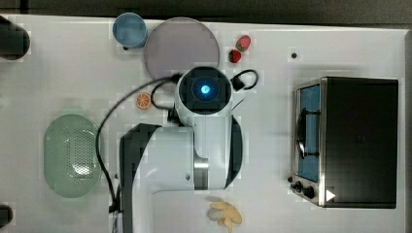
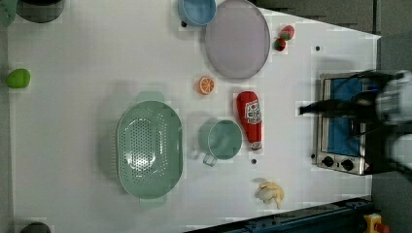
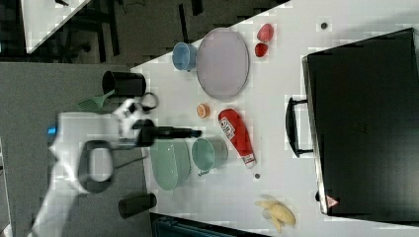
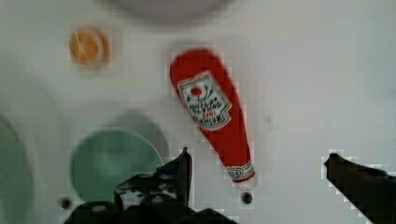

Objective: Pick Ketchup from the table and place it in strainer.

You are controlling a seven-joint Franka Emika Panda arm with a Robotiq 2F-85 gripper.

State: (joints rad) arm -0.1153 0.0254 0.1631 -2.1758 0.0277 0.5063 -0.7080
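One red oblong ketchup bottle (image 4: 212, 112) lies flat on the white surface (image 2: 73, 121) beside the teal cup (image 2: 221, 140); I hold the jaws wide apart above it, ready to straddle it.

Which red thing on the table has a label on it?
The Ketchup bottle lying beside the teal cup. The two strawberries near the plate are plain.
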